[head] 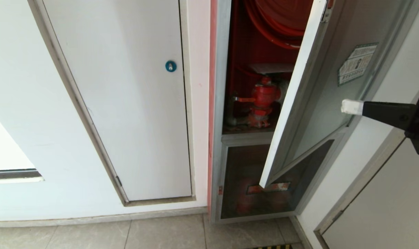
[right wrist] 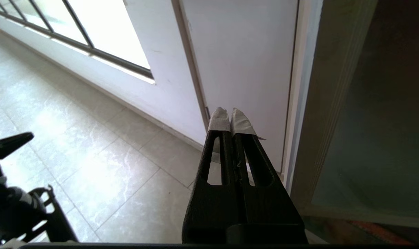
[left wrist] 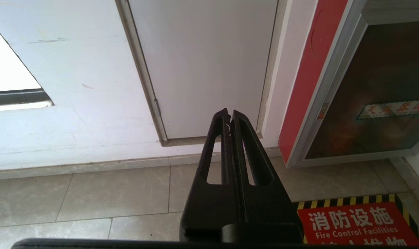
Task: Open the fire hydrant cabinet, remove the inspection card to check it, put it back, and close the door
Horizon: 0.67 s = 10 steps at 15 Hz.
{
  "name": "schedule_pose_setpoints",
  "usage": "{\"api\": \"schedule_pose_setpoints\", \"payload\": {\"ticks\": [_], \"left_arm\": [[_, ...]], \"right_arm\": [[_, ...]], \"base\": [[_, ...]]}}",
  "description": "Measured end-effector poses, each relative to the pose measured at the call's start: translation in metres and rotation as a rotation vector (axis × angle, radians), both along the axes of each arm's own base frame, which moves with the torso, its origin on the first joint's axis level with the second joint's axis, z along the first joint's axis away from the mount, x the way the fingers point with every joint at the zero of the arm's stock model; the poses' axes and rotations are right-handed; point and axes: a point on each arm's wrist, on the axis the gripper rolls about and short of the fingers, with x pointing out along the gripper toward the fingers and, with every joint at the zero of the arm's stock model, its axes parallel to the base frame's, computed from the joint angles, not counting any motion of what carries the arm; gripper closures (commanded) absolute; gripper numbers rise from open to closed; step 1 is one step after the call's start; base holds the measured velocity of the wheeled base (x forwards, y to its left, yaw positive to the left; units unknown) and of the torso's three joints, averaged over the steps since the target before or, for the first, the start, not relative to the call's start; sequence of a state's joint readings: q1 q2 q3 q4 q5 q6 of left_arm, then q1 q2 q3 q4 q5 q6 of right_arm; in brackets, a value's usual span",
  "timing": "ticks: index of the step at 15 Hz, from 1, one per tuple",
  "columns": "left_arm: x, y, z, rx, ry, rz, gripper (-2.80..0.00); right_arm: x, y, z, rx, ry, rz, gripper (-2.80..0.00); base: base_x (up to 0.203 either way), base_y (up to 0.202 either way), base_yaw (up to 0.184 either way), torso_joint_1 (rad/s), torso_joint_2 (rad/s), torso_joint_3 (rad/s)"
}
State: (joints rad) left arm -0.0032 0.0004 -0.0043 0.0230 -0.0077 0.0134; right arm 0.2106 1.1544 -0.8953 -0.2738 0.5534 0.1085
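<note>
The fire hydrant cabinet (head: 219, 86) stands partly open, showing its red inside, a red hose reel (head: 278, 20) and a red valve (head: 263, 100). A pale flat inspection card (head: 269, 68) lies just above the valve. The glass door (head: 320, 103) with its hexagonal sticker (head: 356, 64) is swung out about halfway. My right gripper (head: 351, 107), white-taped at the tips, is shut and empty, in front of the door's outer face; in its wrist view the right gripper (right wrist: 230, 116) sits beside the door's frame (right wrist: 330, 103). My left gripper (left wrist: 229, 112) is shut, held well above the floor.
A plain white panel door with a blue round lock (head: 170, 66) is left of the cabinet. A lower dark glass panel (head: 261, 188) carries a red strip label. A red floor sign (left wrist: 354, 224) lies before the cabinet. Another white door (head: 385, 200) is on the right wall.
</note>
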Motion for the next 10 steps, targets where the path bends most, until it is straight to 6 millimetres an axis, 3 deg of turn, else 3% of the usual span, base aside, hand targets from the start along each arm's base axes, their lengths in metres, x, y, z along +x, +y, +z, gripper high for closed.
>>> {"api": "schedule_pose_setpoints", "payload": {"ticks": [10], "left_arm": [[0.000, 0.000, 0.000, 0.001, -0.001, 0.000, 0.00]], "right_arm": [[0.052, 0.045, 0.021, 0.021, -0.069, -0.096, 0.00]], "base": [[0.000, 0.000, 0.000, 0.000, 0.00, 0.000]]}}
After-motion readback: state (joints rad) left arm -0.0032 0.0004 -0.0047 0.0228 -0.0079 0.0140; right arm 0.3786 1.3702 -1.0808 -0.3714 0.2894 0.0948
